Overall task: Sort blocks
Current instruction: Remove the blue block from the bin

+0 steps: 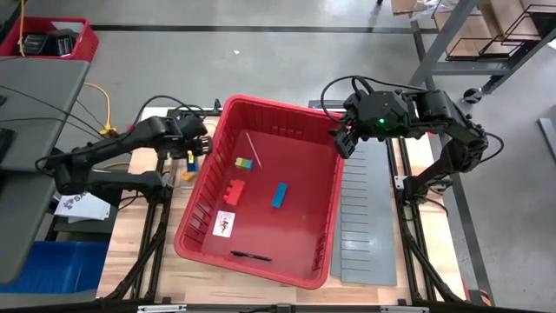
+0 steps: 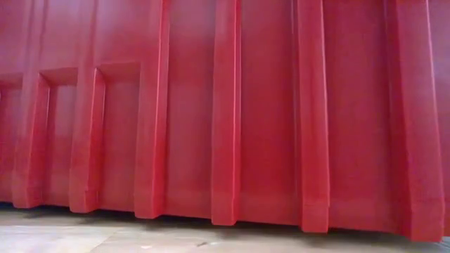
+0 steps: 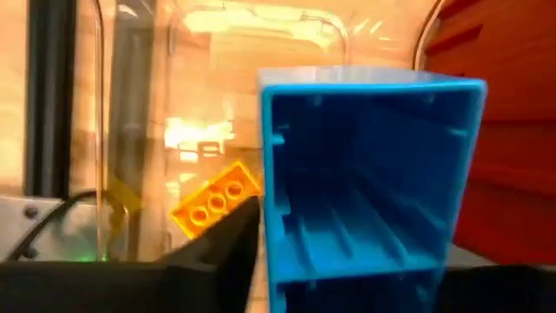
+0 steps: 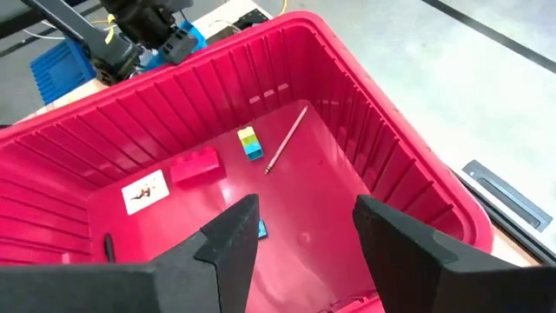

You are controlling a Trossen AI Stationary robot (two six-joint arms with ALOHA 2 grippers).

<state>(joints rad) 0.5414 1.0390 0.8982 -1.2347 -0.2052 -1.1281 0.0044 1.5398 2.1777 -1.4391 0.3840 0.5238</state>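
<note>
My left gripper (image 1: 192, 149) hangs just outside the red bin's left wall (image 1: 211, 143), shut on a blue block (image 3: 373, 183). This block also shows in the right wrist view (image 4: 193, 36). Under it an orange-yellow block (image 3: 217, 202) lies inside a clear container (image 3: 252, 22). On the bin's floor lie a red block (image 1: 233, 193), a blue block (image 1: 279, 196) and a small green, yellow and blue stack (image 1: 244, 163). My right gripper (image 4: 304, 226) stands open above the bin's far right corner, touching nothing. My left gripper pinches the blue block between its two fingers, by two opposite side walls (image 3: 271, 261). The fingers come from above, pointing steeply down. The block is lifted clear above the clear container, with its hollow underside turned toward the wrist camera.
The red bin (image 1: 261, 109) fills the table's middle, and its wall (image 2: 225, 112) blocks the whole low view. In the bin also lie a thin stick (image 1: 252, 148), a small card (image 1: 224, 223) and a black pen (image 1: 250, 256). Grey slotted sheets (image 1: 369, 217) lie to the bin's right.
</note>
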